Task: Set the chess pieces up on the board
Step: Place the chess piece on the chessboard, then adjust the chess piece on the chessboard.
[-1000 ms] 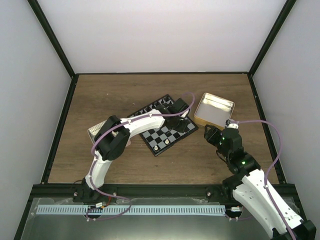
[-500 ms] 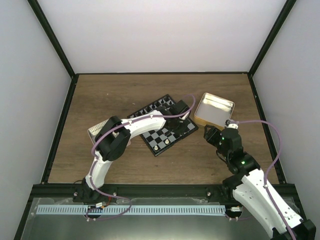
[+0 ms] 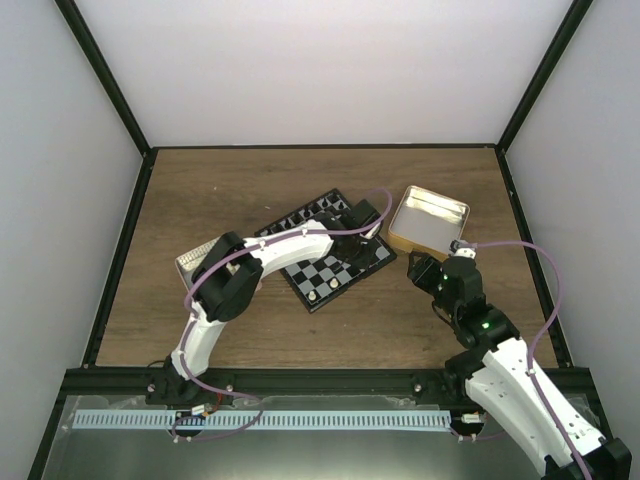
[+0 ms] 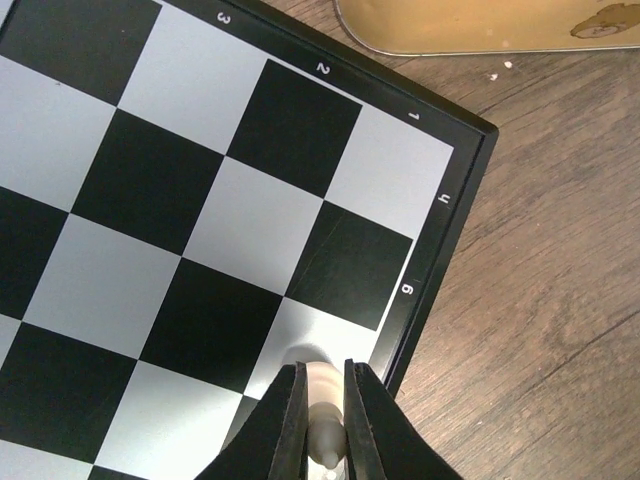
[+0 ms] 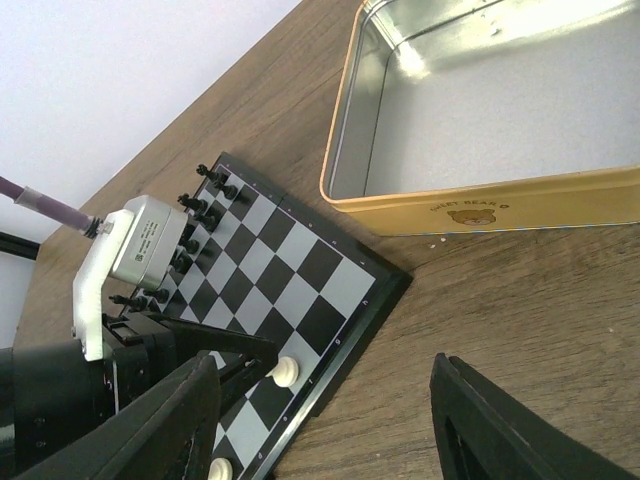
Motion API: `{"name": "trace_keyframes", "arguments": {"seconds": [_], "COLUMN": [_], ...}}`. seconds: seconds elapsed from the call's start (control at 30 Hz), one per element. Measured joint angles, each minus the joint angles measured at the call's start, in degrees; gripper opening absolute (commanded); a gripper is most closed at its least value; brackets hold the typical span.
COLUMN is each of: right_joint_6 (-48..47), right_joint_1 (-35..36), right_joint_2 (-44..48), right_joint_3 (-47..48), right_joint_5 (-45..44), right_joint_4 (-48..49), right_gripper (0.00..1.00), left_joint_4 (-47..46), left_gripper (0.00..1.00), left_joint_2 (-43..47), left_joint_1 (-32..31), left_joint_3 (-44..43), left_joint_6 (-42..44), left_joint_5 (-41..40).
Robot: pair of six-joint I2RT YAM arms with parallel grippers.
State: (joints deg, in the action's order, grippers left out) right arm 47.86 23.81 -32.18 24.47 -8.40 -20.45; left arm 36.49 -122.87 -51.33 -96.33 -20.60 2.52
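The left hand [image 4: 322, 375] is closed narrowly on a cream chess piece [image 4: 322, 415]. The piece sits between the fingers, at a light square on the rim of the board [image 4: 150, 180]. The right hand [image 5: 325, 400] is wide open and holds nothing. It is above the bench [image 5: 480, 320], with the gold tin [image 5: 480, 210] just ahead.

left fingers [image 4: 286, 418] pinched, right fingers [image 5: 165, 420] spread
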Motion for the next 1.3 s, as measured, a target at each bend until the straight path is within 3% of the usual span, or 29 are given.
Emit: {"name": "trace_keyframes", "arguments": {"seconds": [0.13,0.3,0.5,0.67,0.83,1.13,1.3], "right_joint_6": [0.0,0.0,0.0,0.0,0.0,0.0,0.0], "right_joint_1": [0.0,0.0,0.0,0.0,0.0,0.0,0.0], "right_joint_2": [0.0,0.0,-0.1,-0.1,-0.1,-0.2,-0.3], "right_joint_3": [0.0,0.0,0.0,0.0,0.0,0.0,0.0], "right_joint_5": [0.0,0.0,0.0,0.2,0.3,0.3,0.3], "right_joint_4": [0.0,0.0,0.0,0.0,0.0,0.0,0.0], "right_gripper": [0.59,0.59,0.59,0.59,0.59,0.59,0.59], "left_joint_4": [0.0,-0.1,-0.5,-1.3,-2.9,-4.4,-4.7], "left_gripper": [0.31,0.43,0.45,0.55,0.54,0.31,0.29], "left_joint_2": [-0.3,-0.4,2.2,7.0,8.0,6.8,3.8], "left_joint_1": [0.0,0.0,0.2,0.8,1.1,1.2,1.2], "left_joint_3": [0.0,0.0,0.3,2.1,5.8,8.0,7.6], "left_joint_6": [-0.3,-0.9,-1.9,-2.4,-3.1,-4.2,-4.8], "left_joint_5": [-0.7,-0.7,-0.8,-0.8,0.5,3.9,4.7]}}
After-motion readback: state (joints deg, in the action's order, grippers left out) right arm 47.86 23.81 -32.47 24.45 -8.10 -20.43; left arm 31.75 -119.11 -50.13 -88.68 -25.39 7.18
